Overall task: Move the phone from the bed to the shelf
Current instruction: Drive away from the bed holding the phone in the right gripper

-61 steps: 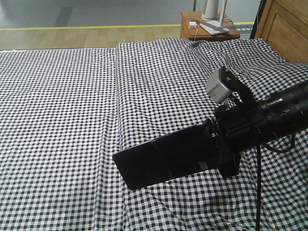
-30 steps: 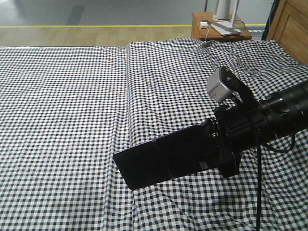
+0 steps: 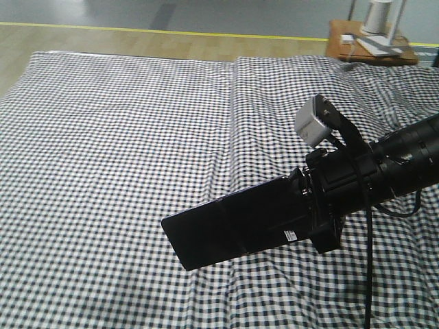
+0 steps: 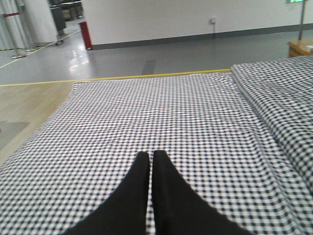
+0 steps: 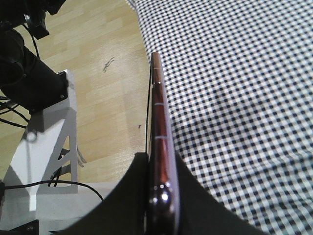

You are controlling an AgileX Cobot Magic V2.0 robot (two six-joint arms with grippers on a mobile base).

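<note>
Phone (image 3: 233, 229) is off the bed (image 3: 103, 151), held in the air above the near right part of the checked sheet, its long side rising slightly to the right. Right gripper (image 3: 305, 205) is clamped on the phone's right end. The wrist view shows its fingers (image 5: 129, 193) tight against both faces, with the phone edge-on. The right arm reaches in from the right edge. Left gripper (image 4: 150, 164) hovers over the sheet with its fingers pressed together, holding nothing. A nightstand (image 3: 370, 48) stands at far right.
</note>
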